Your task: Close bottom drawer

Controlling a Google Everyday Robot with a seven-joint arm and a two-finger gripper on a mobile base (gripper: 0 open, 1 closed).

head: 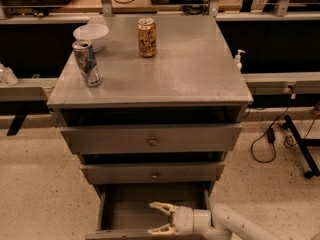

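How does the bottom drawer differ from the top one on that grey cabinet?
The bottom drawer is pulled far out, its inside showing; the top drawer is nearly shut. The top drawer is wider and carries a knob; the bottom drawer shows none. Both are dull grey. The gripper, fingers open, sits over the bottom drawer.

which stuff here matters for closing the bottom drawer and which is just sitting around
For the job: bottom drawer, pulled out; gripper over it, jaws open.
Lying about: silver can, orange can, white bowl, on the cabinet top.
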